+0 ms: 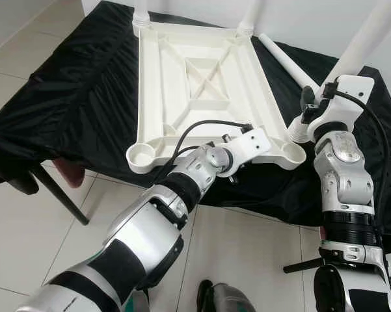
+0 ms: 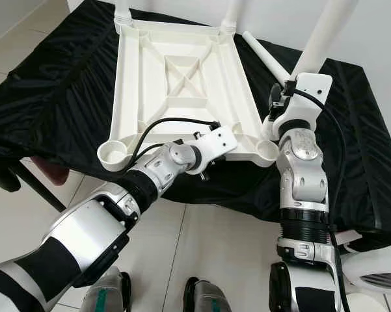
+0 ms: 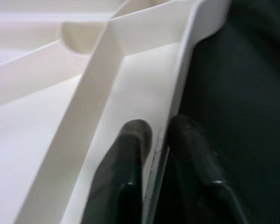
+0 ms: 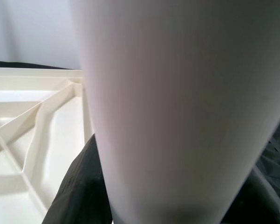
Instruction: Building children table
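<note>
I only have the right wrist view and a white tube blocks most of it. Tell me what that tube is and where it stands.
Observer: It is a white table leg, its lower end in the air close to the near right corner socket of the upside-down white tabletop; the right gripper is at that end.
Operator: Report the left arm.
Observer: The left gripper pinches the tabletop's near rim, one finger inside the edge wall and one outside.
Operator: Count the legs for me.
Observer: Two legs stand in the far corners, and a spare leg lies loose on the black cloth.
Operator: Name the empty sockets.
Observer: The near left and near right sockets hold no leg.
</note>
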### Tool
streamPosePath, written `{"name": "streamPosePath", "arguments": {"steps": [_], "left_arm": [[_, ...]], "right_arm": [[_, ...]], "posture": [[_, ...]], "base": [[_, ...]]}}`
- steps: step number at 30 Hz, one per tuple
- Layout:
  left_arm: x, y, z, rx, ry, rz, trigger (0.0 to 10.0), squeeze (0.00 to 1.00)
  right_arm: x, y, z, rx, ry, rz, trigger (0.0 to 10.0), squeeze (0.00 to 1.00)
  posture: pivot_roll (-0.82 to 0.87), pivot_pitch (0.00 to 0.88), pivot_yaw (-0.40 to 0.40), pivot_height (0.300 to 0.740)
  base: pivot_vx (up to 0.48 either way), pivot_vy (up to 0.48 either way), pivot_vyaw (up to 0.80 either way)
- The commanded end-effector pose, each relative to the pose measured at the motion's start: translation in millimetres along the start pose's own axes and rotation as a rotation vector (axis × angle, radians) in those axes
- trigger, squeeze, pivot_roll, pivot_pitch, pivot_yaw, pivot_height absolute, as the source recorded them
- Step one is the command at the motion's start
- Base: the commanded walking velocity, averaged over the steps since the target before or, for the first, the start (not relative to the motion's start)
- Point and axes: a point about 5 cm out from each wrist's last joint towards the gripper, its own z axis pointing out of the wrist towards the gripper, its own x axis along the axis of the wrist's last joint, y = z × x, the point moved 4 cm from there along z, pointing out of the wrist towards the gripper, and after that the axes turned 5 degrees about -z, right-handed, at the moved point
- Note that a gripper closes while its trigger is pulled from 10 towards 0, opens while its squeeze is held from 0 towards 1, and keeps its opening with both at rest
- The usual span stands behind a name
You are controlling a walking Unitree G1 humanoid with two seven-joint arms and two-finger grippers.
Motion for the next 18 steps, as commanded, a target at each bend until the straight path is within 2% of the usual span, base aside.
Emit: {"name": "streamPosePath", "arguments": {"steps": [1, 2, 8, 13, 14, 16, 18], "left_arm": [[-3, 30.4, 8.5, -0.148, -0.012, -0.022, 4.7, 0.0], [-7, 30.2, 5.5, -0.18, -0.011, -0.019, 10.0, 0.0], [-30, 36.9, -4.8, -0.301, -0.037, 0.021, 10.0, 0.0], [-37, 37.0, -7.7, -0.317, -0.047, 0.033, 10.0, 0.0], [-45, 35.3, -13.4, -0.336, -0.051, 0.05, 10.0, 0.0], [-45, 35.3, -13.4, -0.336, -0.051, 0.05, 10.0, 0.0], [-57, 32.8, -22.8, -0.366, -0.058, 0.078, 10.0, 0.0]], "right_arm": [[2, 7.8, 0.0, -0.019, 0.009, -0.013, 10.0, 0.0], [2, 7.7, 0.6, -0.019, 0.007, -0.012, 10.0, 0.0], [2, 6.4, 2.6, -0.013, 0.006, -0.011, 10.0, 0.0], [2, 5.5, 3.2, -0.01, 0.005, -0.01, 10.0, 0.0], [2, 3.2, 3.8, -0.002, 0.006, -0.009, 10.0, 0.0], [2, 3.2, 3.8, -0.002, 0.006, -0.009, 10.0, 0.0], [2, 2.9, 4.1, -0.001, 0.007, -0.008, 10.0, 0.0]], "posture": [[0.03, 0.099, -0.078, 0.74], [0.04, 0.1, -0.08, 0.74], [0.05, 0.102, -0.086, 0.74], [0.05, 0.101, -0.088, 0.74], [0.05, 0.099, -0.091, 0.74], [0.05, 0.099, -0.091, 0.74], [0.05, 0.097, -0.091, 0.74]], "base": [[0.0, 0.0, 0.0], [0.0, 0.0, 0.0], [0.0, 0.0, 0.0], [0.0, 0.0, 0.0], [0.0, 0.0, 0.0], [0.0, 0.0, 0.0], [0.0, 0.0, 0.0]]}}
